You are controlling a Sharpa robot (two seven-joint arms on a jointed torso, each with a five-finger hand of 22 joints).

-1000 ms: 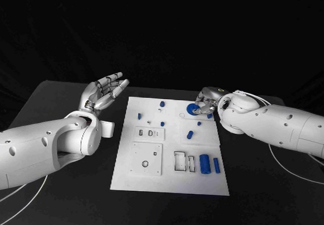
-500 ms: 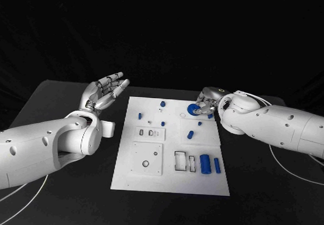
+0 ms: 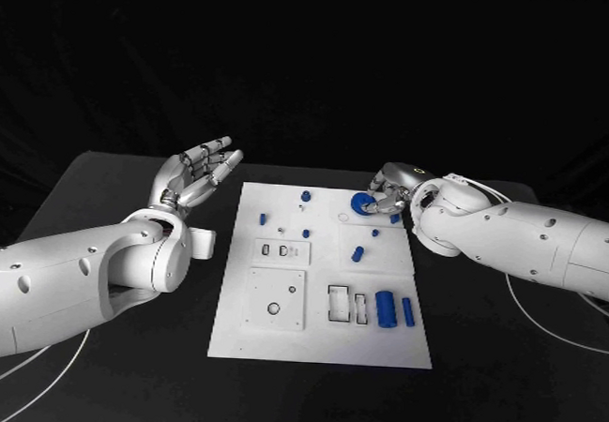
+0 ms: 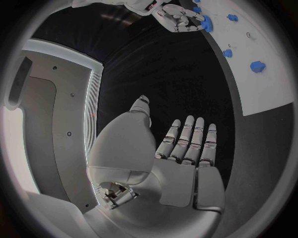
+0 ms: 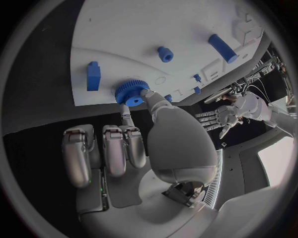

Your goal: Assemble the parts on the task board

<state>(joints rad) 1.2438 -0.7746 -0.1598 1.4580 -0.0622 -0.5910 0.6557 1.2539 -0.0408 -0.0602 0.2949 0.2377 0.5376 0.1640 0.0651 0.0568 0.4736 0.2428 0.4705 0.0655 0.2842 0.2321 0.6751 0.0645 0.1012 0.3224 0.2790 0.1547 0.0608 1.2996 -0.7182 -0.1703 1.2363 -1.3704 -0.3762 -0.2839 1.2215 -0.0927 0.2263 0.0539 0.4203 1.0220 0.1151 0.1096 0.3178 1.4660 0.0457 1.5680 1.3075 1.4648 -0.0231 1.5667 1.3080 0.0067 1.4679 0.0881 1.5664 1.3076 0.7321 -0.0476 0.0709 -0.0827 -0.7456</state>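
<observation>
While the black table (image 3: 116, 179) is lying under the white board (image 3: 321, 306), the right hand (image 3: 387, 191) is pinching a blue gear (image 5: 131, 92) at the board's far edge; the left hand (image 4: 186, 144) is hovering beside it, released, fingers straight.

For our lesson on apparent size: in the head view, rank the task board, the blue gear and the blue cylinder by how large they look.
1. Task board
2. Blue gear, pinched by the right robot hand
3. Blue cylinder, looking close to the gear in size, so that order is uncertain.
</observation>
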